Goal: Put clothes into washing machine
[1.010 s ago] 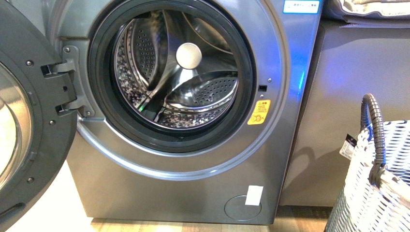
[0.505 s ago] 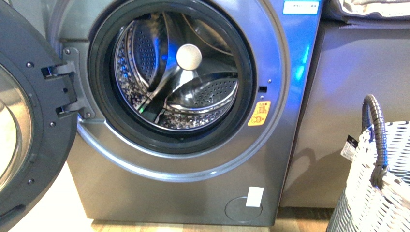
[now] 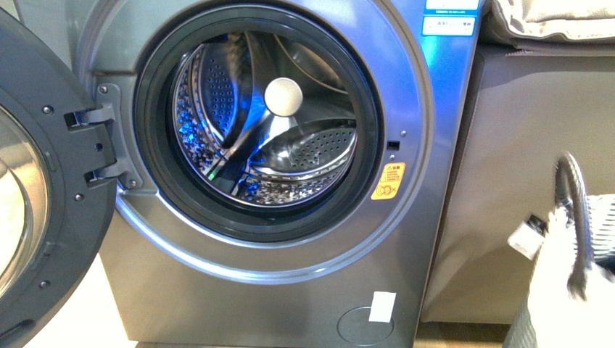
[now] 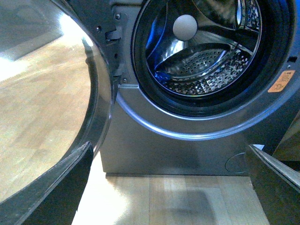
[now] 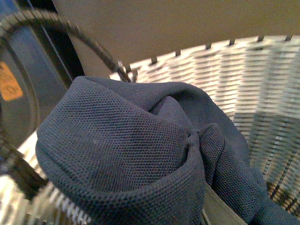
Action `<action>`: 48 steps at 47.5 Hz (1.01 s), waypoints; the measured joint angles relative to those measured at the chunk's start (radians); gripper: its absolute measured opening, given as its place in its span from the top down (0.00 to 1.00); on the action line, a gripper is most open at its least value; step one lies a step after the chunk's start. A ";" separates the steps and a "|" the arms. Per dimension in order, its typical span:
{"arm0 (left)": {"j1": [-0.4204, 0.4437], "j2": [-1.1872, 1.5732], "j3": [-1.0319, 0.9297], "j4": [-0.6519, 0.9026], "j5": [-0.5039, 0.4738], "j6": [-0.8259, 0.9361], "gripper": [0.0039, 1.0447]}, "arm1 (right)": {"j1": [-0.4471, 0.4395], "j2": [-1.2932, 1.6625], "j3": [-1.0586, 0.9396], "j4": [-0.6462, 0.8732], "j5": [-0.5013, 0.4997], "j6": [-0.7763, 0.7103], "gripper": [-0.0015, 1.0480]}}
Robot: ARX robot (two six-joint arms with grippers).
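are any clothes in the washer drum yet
No, the drum of the washing machine shows only bare perforated steel; the navy clothes sit in the basket.

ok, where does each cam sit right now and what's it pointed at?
Front: on the body, facing the washing machine head-on; its door hangs open on the left, basket low right; no arm shows.
Left wrist: low near the floor, facing the drum; the dark fingers of the left tool edge the picture, wide apart.
Right wrist: close over the basket, on the navy clothes; no tool shows.
Shared: the orange sticker shows in all three.
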 joint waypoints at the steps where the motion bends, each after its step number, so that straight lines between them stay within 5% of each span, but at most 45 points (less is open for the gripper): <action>1: 0.000 0.000 0.000 0.000 0.000 0.000 0.06 | 0.000 -0.017 0.001 -0.010 0.000 0.000 0.96; 21: 0.000 0.000 0.000 0.000 0.000 0.000 0.06 | 0.044 -0.524 0.318 -0.445 0.008 -0.022 0.96; 40: 0.000 0.000 0.000 0.000 0.000 0.000 0.06 | 0.335 -0.521 0.873 -0.835 0.014 0.018 0.96; 48: 0.000 0.000 0.000 0.000 0.000 0.000 0.06 | 0.537 -0.431 1.070 -0.994 -0.068 0.157 0.96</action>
